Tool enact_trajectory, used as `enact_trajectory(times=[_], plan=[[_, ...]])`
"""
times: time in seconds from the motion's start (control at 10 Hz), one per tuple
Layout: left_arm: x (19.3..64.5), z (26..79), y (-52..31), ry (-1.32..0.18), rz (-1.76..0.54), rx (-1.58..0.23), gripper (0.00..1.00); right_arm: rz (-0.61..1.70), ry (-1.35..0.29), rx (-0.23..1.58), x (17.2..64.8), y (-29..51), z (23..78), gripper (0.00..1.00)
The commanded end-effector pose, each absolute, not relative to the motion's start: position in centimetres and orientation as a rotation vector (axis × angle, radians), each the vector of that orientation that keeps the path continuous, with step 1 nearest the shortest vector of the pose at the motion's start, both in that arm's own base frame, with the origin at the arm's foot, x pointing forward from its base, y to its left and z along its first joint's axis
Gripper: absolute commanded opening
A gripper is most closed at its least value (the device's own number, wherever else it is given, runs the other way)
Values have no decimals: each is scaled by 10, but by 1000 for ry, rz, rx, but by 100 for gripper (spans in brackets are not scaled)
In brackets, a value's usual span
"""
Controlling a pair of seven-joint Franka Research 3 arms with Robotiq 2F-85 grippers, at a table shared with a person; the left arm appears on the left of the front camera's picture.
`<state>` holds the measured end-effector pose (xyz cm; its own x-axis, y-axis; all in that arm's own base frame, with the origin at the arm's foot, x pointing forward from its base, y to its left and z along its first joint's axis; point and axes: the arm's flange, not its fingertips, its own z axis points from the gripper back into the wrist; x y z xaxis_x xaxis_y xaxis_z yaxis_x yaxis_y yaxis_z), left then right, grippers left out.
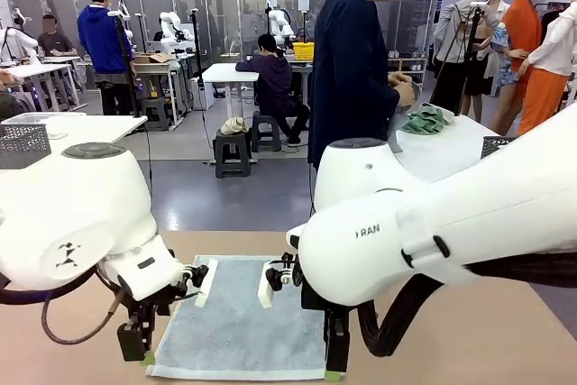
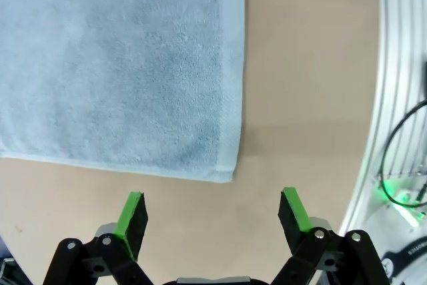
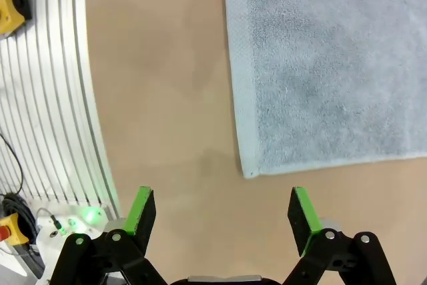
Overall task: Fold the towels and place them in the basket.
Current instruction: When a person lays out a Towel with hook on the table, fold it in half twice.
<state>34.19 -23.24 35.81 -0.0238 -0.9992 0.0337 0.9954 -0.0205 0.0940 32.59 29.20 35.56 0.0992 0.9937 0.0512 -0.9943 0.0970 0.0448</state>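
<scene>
**Blue-grey towel, laid flat: fold not yet begun**

Item. One pale blue-grey towel (image 1: 239, 317), spread open and unfolded on the tan table (image 1: 469, 331), close to the robot's edge and between the two arms. Its hems lie straight and no crease is seen.

Grippers. The left gripper (image 2: 213, 208) is held just above the table off the towel's near left corner (image 2: 227, 177), with its fingers spread wide and nothing between them. The right gripper (image 3: 225, 206) is held likewise off the near right corner (image 3: 247, 173), also spread and empty. Neither is touching the cloth.

Step. The approach to the first fold is judged to be in hand, and the task is barely started. Next, each near corner would need to be straddled by its gripper and pinched. Both corners would then be carried together towards the far hem, level, so that the edges meet.

Surface. The tabletop is plain matt tan. A ribbed metal rail (image 2: 400, 98) runs along its near side, with cables and a green lamp beside it.

Room. A person in a dark jacket (image 1: 352, 60) stands at the far side, hands together. A green cloth (image 1: 424, 120) lies crumpled on a white table (image 1: 451, 146) there. A mesh basket (image 1: 22, 146) stands on another table at far left; whether it is the task's basket cannot be told.
</scene>
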Motion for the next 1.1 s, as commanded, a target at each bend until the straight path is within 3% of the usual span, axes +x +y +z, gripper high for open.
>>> enact_trajectory(times=[0.0, 1.0], plan=[[341, 330, -229, -98, -1580, 44, 100, 1485, -31, 95, 331, 294, 338, 100], [347, 292, -214, -71, -1620, 5, 100, 1531, 5, 59, 348, 281, 296, 100]])
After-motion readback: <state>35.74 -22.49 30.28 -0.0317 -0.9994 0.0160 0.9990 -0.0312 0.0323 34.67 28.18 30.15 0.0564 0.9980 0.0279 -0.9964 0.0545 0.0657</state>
